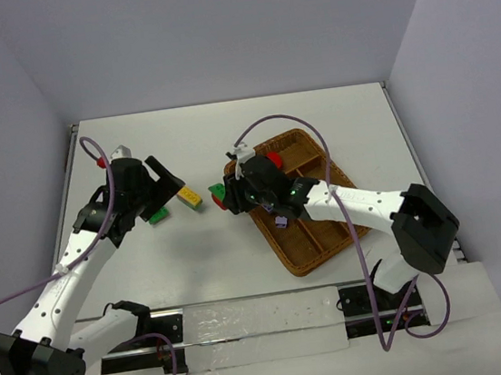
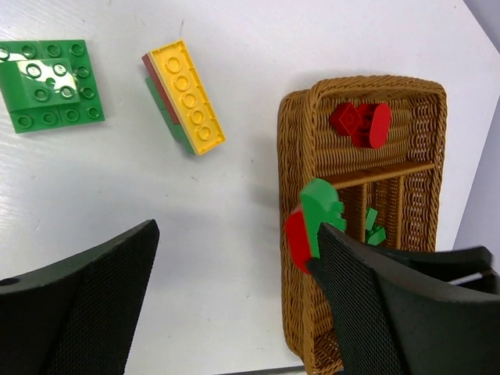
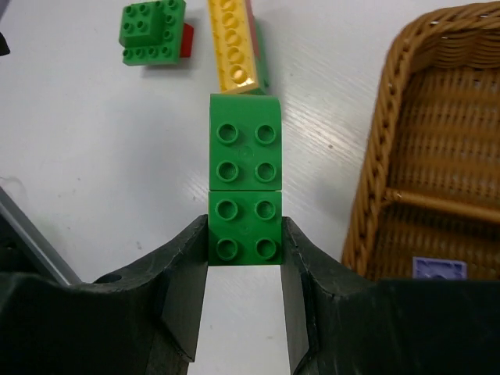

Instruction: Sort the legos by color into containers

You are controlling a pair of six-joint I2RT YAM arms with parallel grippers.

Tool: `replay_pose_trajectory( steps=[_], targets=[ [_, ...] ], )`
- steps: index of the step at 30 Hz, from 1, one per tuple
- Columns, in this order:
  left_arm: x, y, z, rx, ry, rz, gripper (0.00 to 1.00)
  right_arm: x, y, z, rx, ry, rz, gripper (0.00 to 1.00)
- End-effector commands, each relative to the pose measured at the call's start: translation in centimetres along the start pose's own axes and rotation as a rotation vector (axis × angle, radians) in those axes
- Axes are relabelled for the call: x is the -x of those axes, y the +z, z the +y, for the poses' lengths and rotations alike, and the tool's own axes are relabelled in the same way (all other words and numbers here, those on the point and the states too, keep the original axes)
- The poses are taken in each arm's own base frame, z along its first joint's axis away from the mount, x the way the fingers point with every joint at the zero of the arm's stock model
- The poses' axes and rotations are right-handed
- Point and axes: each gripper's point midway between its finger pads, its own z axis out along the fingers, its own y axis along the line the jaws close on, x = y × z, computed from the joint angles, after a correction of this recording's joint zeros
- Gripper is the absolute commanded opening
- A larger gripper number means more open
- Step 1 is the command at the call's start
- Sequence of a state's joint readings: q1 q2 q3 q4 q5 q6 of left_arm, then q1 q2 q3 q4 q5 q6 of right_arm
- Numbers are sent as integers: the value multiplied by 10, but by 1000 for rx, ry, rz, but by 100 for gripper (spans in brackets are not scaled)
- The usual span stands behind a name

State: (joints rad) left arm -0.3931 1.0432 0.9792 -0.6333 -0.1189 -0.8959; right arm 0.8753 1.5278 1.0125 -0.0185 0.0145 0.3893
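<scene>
My right gripper (image 3: pixel 244 250) is shut on a clump of green legos (image 3: pixel 244 187), two studded bricks end to end, held above the table just left of the wicker tray (image 3: pixel 391 141). From the left wrist view this clump (image 2: pixel 316 215) shows a red piece on its underside. My left gripper (image 2: pixel 234 297) stands open over bare table with nothing between its fingers. Beyond it lie a flat green lego (image 2: pixel 51 84) and a yellow lego (image 2: pixel 186 95) stacked on red and green. Red legos (image 2: pixel 361 123) sit in the tray's crosswise section. A pale purple lego (image 3: pixel 439 268) lies in one slot.
The tray (image 1: pixel 318 254) lies at an angle right of centre, with the right arm reaching across it. A small green piece (image 2: pixel 373 228) rests in a long slot. The loose yellow lego lies between the two grippers, the green one by the left gripper's fingers. Walls close in the table's far side and both flanks.
</scene>
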Motion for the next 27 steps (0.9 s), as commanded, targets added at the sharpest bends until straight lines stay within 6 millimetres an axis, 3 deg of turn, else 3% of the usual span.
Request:
replay_pose_trajectory(
  steps=[1,3,6,9,11,15,19,27],
  targets=[
    [-3,2,-16,-79,12,33,85,18,-22,-4,-28,-62,-70,0],
    [-8,0,-29,-185,46,37,77,23,-27,13,67,-20,-67,0],
    [-25,2,-32,-301,99,52,75,33,-35,36,212,59,-70,0],
    [-37,-9,-46,-470,113,83,75,48,-49,55,348,140,-93,0],
    [-43,-24,-59,-599,124,113,75,57,-56,60,428,219,-85,0],
    [-35,-40,-61,-684,129,66,73,72,-72,63,586,271,-63,0],
    [-40,-69,-77,-893,165,86,72,76,-77,68,654,289,-38,0],
    [-45,-90,-90,-1042,200,106,72,78,-85,80,752,293,-37,0]
  ],
)
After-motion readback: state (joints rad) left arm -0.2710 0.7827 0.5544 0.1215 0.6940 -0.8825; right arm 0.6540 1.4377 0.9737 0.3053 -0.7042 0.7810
